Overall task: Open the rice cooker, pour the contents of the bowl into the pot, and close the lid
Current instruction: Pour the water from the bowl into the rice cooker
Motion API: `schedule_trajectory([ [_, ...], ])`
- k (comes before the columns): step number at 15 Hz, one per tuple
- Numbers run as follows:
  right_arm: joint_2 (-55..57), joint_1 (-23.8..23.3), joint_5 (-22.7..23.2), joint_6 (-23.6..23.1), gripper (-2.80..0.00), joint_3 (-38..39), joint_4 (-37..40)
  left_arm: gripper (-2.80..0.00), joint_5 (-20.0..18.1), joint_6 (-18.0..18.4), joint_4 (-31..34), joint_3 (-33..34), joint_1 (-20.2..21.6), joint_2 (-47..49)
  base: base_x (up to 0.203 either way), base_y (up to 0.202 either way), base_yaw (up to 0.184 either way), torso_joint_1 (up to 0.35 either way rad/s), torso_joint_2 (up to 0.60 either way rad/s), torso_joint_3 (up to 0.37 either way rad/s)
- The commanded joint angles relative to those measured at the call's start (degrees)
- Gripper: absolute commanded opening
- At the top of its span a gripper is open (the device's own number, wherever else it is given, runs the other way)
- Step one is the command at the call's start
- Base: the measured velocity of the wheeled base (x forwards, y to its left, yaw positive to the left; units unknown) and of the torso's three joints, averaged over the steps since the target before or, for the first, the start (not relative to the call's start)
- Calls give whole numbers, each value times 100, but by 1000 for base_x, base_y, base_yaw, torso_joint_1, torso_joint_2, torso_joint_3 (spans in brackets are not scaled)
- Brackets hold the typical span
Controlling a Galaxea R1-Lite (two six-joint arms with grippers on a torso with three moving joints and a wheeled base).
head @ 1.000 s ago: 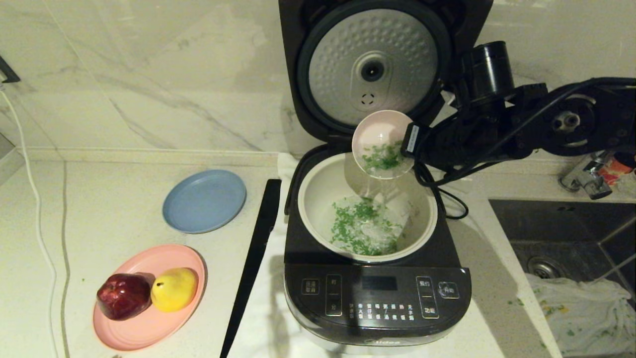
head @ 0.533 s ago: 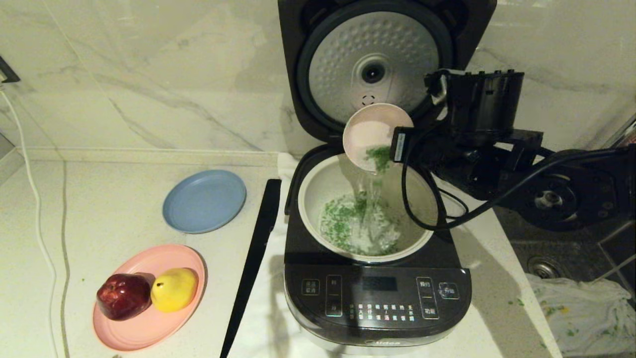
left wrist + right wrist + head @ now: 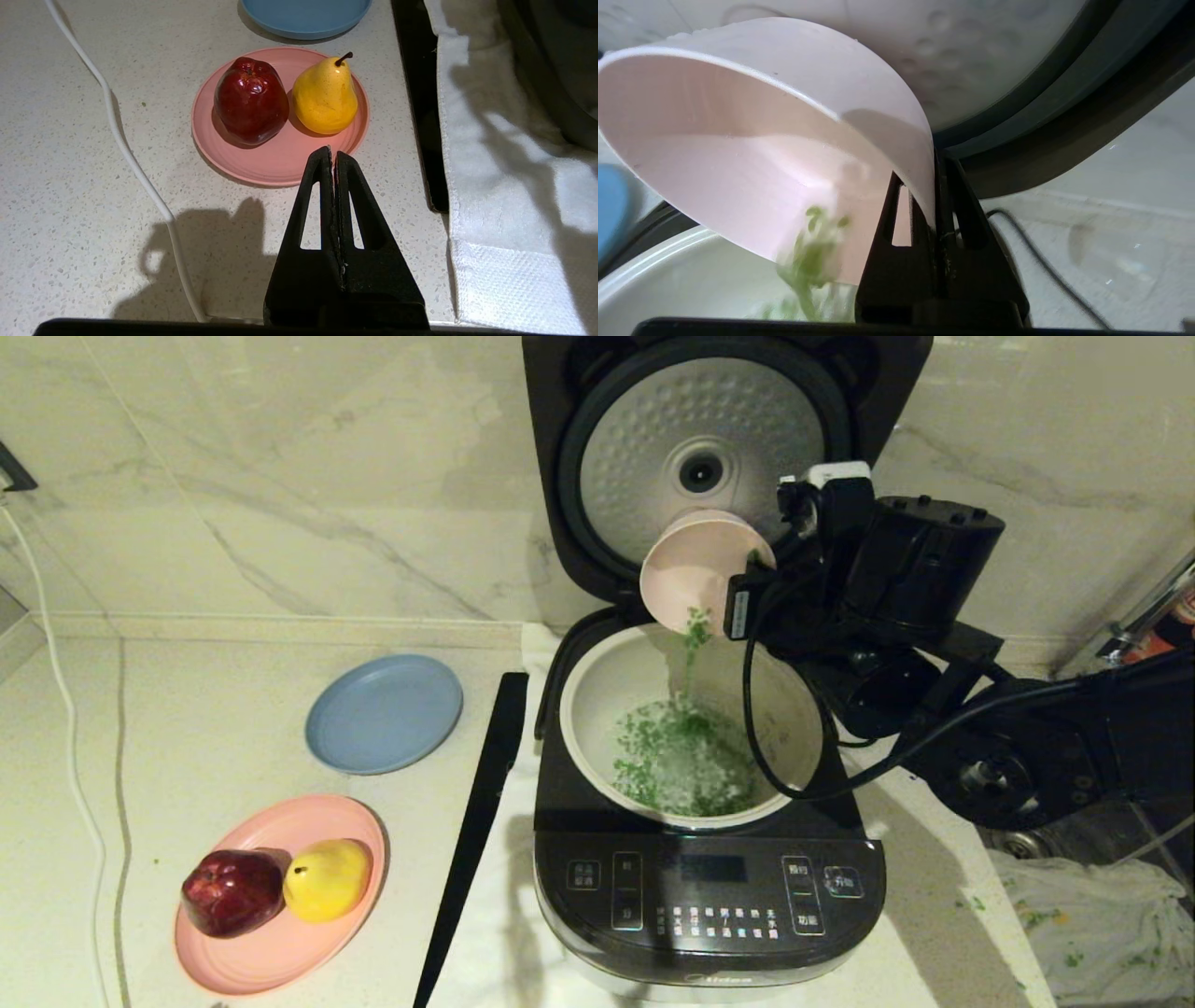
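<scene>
1. Right gripper point(image 3: 934, 205) clamped on rim of small pale pink round bowl point(image 3: 695, 569), tipped over cream-white inner pot point(image 3: 597, 709).
2. Chopped green contents point(image 3: 686, 756) falling into pot.
3. Dark grey rice cooker point(image 3: 709, 896) at bench's rear edge, dimpled silver-lined lid point(image 3: 700, 457) upright; panel labels unreadable.
4. Left gripper point(image 3: 334, 158) pressed shut, empty.

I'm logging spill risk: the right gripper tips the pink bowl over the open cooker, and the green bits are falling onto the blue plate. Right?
Not quite. The head view shows the green bits falling from the pink bowl in the right gripper into the cream-white pot, not onto the blue plate. The rest holds.
</scene>
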Motion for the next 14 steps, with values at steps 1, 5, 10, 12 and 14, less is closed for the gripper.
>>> schedule_trajectory([
  [1, 178, 3, -116, -235, -280, 96, -464, -280, 3, 0, 2, 0, 0, -4, 0, 0, 0, 0, 0, 0],
  [5, 274, 4, -353, -608, -280, 228, -1186, -280, 0, 0, 2, 0, 0, -13, 0, 0, 0, 0, 0, 0],
  [10, 192, 109, -550, -674, -280, 306, -1371, -280, -6, 0, 2, 0, 0, -4, 0, 0, 0, 0, 0, 0],
  [12, 254, 118, -550, -654, -280, 386, -1388, -280, 1, 0, 2, 0, 0, -4, 0, 0, 0, 0, 0, 0],
  [14, 286, 162, -576, -654, -280, 444, -1388, -280, 3, 0, 2, 0, 0, -4, 0, 0, 0, 0, 0, 0],
])
